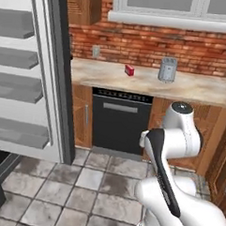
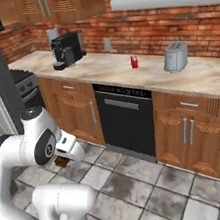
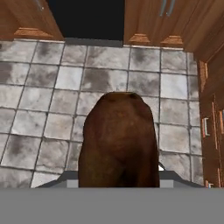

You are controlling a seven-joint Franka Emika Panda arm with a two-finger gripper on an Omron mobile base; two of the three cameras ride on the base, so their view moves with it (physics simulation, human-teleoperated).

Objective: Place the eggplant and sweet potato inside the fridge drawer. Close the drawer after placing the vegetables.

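Hand view: tool (image 3: 118, 181) grips the sweet potato (image 3: 118, 140) above open tile floor (image 3: 39, 118), cabinets (image 3: 210, 87) bordering

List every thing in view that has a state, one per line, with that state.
Brown oblong sweet potato: held in the end effector, off the floor.
End effector: shut on the sweet potato.
White fridge door: open, grey shelves showing.
Black dishwasher: door closed.
Silver toaster: upright on the counter.
Small red box: standing on the counter.

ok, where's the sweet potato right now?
In the hand view the sweet potato sits close up between the jaws, held above the tiled floor, in front of the black dishwasher.
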